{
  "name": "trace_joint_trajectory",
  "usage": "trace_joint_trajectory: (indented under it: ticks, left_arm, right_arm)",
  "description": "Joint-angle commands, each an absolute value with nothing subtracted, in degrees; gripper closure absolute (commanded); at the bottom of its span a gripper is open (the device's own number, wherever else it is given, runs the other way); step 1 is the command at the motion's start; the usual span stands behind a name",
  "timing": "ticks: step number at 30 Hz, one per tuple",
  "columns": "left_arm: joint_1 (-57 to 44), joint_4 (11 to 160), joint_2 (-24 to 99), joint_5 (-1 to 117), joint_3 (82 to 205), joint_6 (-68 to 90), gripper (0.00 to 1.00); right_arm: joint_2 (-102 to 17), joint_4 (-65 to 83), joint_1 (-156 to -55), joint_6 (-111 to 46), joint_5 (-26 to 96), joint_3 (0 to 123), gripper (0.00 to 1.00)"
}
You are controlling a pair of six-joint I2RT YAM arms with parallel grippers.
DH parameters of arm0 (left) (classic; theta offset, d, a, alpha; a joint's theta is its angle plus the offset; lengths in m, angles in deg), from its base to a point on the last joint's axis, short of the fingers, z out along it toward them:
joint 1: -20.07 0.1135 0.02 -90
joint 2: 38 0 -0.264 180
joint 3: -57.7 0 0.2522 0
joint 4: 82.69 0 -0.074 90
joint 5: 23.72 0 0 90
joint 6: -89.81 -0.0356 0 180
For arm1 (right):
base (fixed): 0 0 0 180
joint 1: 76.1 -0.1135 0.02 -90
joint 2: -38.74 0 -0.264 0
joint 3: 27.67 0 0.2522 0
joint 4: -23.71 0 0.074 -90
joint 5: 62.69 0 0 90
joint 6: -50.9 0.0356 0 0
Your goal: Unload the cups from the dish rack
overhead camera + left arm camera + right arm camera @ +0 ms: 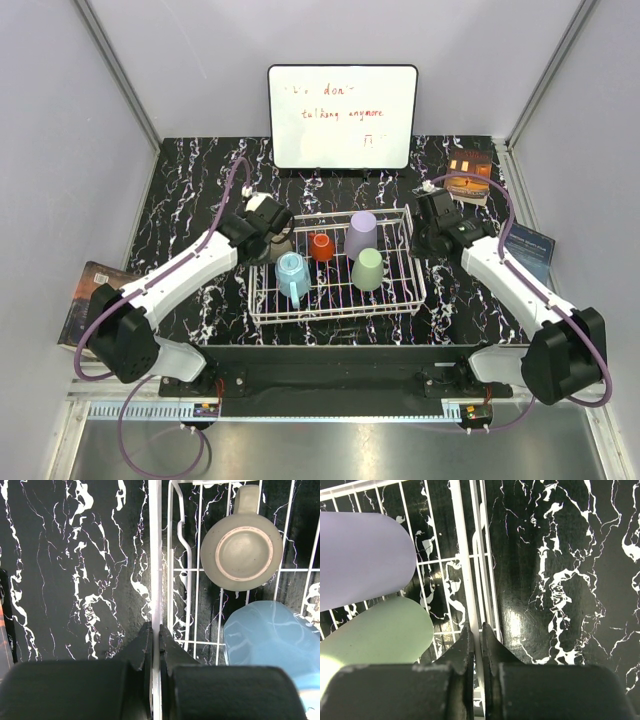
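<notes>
left gripper (156, 647) and right gripper (477, 642) each clamp a rim wire of the dish rack (330, 317) — steadying it, i judge. next: release, take the blue mug (270, 640) right of the left fingers (140, 651).

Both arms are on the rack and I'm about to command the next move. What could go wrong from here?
1. The left gripper and right gripper each pinch only a thin rim wire of the dish rack; uneven motion could twist it or slip.
2. The lavender tumbler, sage-green tumbler and light blue mug sit loose inside; a tilt could topple them.
</notes>
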State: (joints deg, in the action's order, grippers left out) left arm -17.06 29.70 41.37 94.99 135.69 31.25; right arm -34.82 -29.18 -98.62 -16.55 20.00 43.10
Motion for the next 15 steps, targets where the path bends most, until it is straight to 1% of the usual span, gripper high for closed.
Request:
trace_joint_trajectory:
  ticks: [1,6,15]
  left_arm:
    - [-17.73,34.85,41.10,92.65,135.54,30.40,1.00]
    - [-18.60,35.38,39.61,88.78,133.09,31.89,1.00]
    - [-22.99,36.00,37.58,87.64,129.57,34.44,1.00]
  right_arm:
    - [-33.87,-28.55,-98.95,-9.48,21.33,40.32,1.00]
    - [-30.53,-29.51,-98.95,-7.20,22.30,37.51,1.00]
    - [-20.69,-33.20,-98.86,-1.57,22.74,31.62,1.00]
